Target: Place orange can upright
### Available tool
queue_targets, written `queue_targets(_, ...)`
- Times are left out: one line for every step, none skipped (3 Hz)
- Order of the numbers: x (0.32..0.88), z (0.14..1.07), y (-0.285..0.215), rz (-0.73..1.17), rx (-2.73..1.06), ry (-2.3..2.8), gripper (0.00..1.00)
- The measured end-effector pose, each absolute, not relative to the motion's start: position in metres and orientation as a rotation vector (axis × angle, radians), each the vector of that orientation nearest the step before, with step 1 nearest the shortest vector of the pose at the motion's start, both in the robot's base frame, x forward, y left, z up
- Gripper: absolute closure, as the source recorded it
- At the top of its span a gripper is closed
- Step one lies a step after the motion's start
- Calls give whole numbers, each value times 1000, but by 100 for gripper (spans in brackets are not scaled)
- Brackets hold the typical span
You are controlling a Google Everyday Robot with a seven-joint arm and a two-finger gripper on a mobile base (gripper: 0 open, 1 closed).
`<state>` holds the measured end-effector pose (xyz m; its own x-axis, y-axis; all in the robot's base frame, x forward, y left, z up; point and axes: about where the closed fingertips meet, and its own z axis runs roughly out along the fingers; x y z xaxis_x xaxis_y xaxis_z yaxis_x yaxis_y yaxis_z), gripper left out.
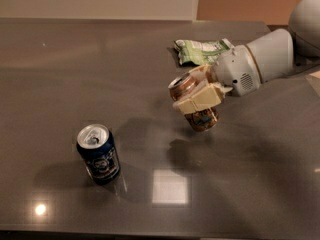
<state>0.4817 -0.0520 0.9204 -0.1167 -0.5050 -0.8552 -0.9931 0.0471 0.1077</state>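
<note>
The gripper (198, 98) hangs above the right half of the table (75, 74), reaching in from the right on a white arm (260, 61). Its two cream fingers (202, 98) are clamped on the orange can (204, 119): one finger crosses the near side of the can's body, the other sits along the far side by the rim.

The orange can is held in the air, clear of the tabletop, with its shadow on the surface just below. It is tilted, not upright: the silver top points up and to the left, and the base points down and to the right. A darker pattern shows on its lower body, but no word of it can be read.

Well apart to the lower left, one dark blue can (98, 154) stands upright on the table, its silver top with pull tab showing; its pale emblem cannot be read. Behind the gripper, one crumpled green and white snack bag (202, 50) lies on the table; its printing is illegible.

In all: two cans, one bag.
</note>
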Motion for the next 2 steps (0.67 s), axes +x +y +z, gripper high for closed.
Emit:
queue_targets(475, 929, -51, 1118, -1352, 1563, 100)
queue_targets(472, 930, -52, 1197, -1234, 1459, 100)
